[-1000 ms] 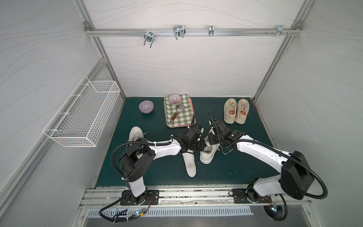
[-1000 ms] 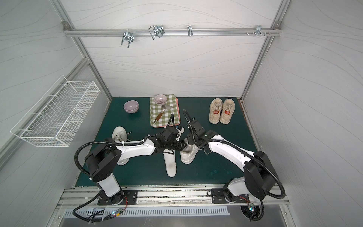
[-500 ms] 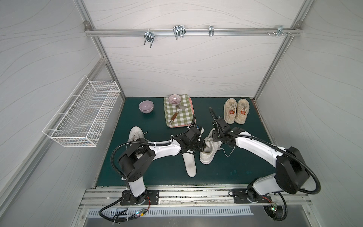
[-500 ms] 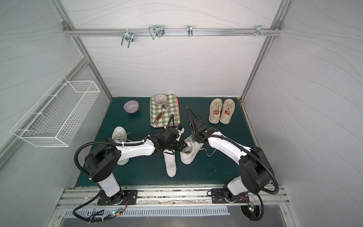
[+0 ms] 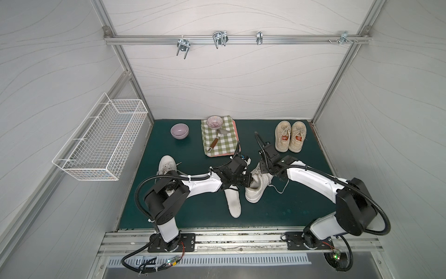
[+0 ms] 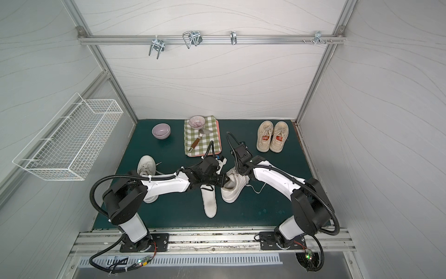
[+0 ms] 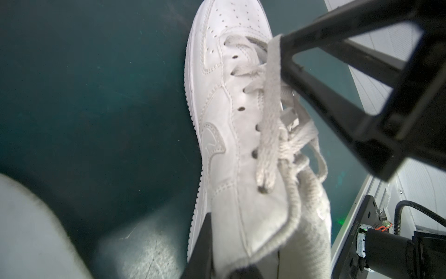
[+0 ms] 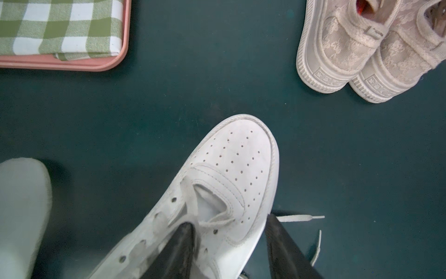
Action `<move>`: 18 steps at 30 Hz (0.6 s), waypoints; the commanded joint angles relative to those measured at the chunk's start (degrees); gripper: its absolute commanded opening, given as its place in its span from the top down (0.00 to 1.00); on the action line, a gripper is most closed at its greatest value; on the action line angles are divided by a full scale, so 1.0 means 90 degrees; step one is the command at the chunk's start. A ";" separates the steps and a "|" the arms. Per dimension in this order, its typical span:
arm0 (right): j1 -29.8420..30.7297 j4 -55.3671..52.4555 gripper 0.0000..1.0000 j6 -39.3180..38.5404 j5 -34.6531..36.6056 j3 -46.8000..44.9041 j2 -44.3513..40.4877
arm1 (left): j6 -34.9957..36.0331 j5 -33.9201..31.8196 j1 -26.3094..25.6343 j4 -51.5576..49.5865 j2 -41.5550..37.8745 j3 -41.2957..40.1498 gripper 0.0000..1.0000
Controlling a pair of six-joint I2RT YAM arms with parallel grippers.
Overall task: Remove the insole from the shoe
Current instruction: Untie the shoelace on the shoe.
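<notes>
The white lace-up shoe (image 5: 255,193) (image 6: 231,193) lies mid-mat, toe pointing to the back. My left gripper (image 5: 249,182) (image 7: 226,248) is shut on its heel collar, one finger (image 7: 204,244) outside the side wall. My right gripper (image 5: 264,172) (image 8: 228,223) is open astride the shoe (image 8: 236,164) by the laces: one finger (image 8: 181,241) rests on the eyelets, the other stands outside the sole. A white insole (image 5: 233,204) (image 6: 209,204) (image 8: 21,205) lies flat on the mat next to the shoe. The shoe's inside is partly visible.
A second white shoe (image 5: 166,166) sits under the left arm. At the back stand a beige pair (image 5: 290,139), a pink tray (image 8: 96,65) with a checked cloth (image 5: 219,140), bowl and spatula, and a purple bowl (image 5: 179,131). A wire basket (image 5: 103,142) hangs on the left wall.
My right gripper's jaws have spread apart over the shoe, and its wrist has shifted a little toward the back. The left gripper has kept its hold on the collar.
</notes>
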 commanded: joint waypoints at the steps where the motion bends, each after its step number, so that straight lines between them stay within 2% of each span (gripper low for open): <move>1: 0.0050 -0.0044 0.45 0.0036 0.0210 0.0193 0.0199 | 0.0115 0.0219 -0.0069 0.0523 -0.0278 0.0005 1.00; 10: -0.0210 0.0538 0.35 0.0268 -0.0117 0.0370 0.0680 | 0.0376 0.0381 -0.0251 0.0636 -0.0370 0.0018 1.00; 18: -0.0424 0.0798 0.31 0.0507 0.0178 0.0501 0.0520 | 0.0486 0.0340 -0.0347 0.0599 -0.0470 -0.0083 1.00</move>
